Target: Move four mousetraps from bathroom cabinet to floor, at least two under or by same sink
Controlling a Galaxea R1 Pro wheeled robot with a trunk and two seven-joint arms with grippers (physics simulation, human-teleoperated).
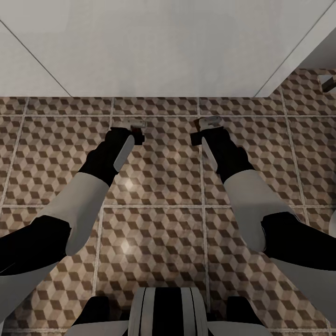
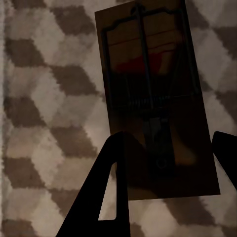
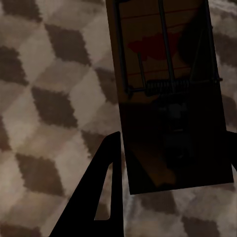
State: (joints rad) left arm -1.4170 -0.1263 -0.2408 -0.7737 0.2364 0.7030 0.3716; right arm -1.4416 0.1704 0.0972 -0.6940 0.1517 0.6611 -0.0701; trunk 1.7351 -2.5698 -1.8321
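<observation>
Carrying one mousetrap each — left end effector (image 1: 132, 127) grips a mousetrap (image 2: 153, 98), right end effector (image 1: 205, 128) another (image 3: 170, 98) — neither yet on the bathroom floor (image 1: 158, 242).

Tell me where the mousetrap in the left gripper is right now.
That mousetrap sits between the left gripper's fingers, held above the cube-patterned bathroom floor, left of centre in the head view, just short of the white cabinet.

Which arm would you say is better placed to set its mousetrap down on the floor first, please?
Neither clearly: the left tool and right tool each grip a mousetrap over the tiled floor, seemingly at matching height. Perhaps left.
</observation>
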